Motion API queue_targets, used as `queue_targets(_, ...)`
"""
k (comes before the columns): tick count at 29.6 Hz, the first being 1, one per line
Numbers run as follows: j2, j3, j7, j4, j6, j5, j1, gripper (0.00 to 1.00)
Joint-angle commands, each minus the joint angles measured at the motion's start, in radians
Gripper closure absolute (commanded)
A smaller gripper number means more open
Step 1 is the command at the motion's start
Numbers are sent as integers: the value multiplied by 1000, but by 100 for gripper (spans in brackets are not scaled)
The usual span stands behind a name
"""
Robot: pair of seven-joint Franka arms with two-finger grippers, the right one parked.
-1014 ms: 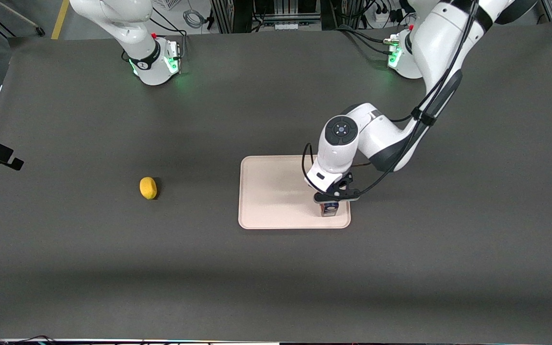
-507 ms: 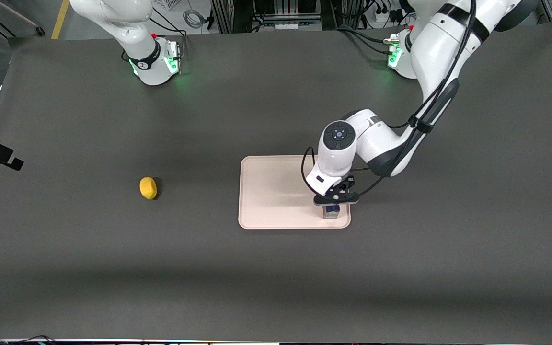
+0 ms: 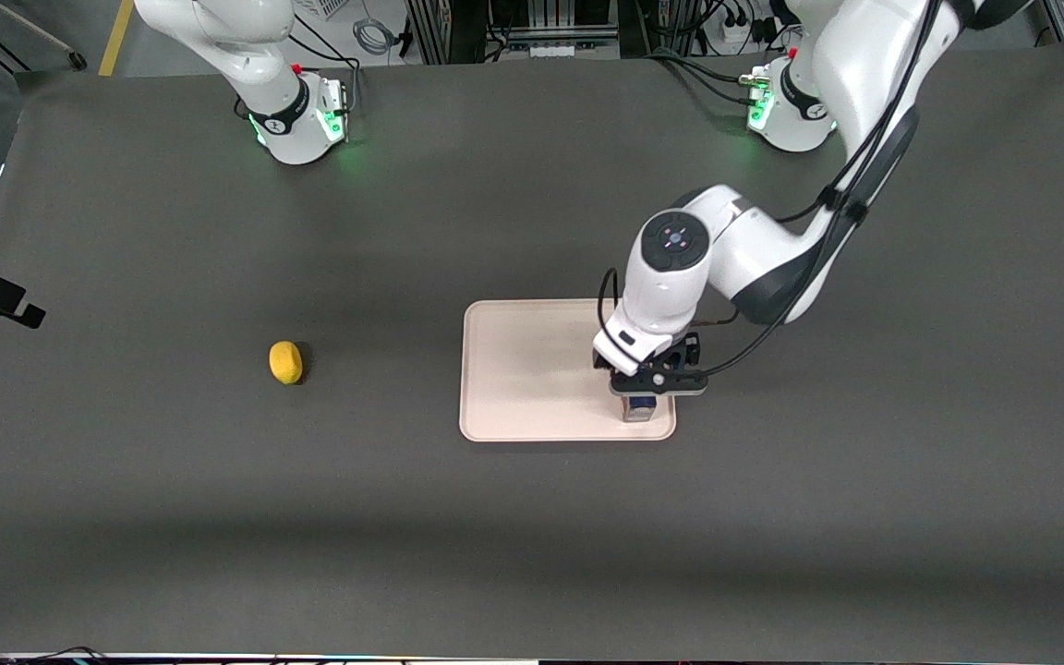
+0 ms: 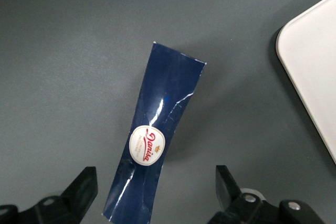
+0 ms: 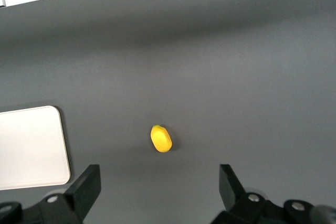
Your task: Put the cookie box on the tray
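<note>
Dark grey tabletop [image 3: 218, 508] — black two-finger gripper [image 3: 645, 392], fingers spread apart, above narrow navy-blue cookie box [image 3: 638, 410] — on flat cream-pink tray [image 3: 523, 369].

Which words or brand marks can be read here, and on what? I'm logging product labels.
"Danisa": red script on the round white emblem on the side of the cookie box.
Fine print under that word on the emblem: too small to read.
Tray: no text.
Tool, open, with a finger at each side of the box: no lettering shows.
</note>
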Motion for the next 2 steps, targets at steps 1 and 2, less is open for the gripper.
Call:
queue_targets(1,-24,6,-2,-25,14,14,-7,0)
queue_targets(2,-24,6,-2,-25,14,14,-7,0)
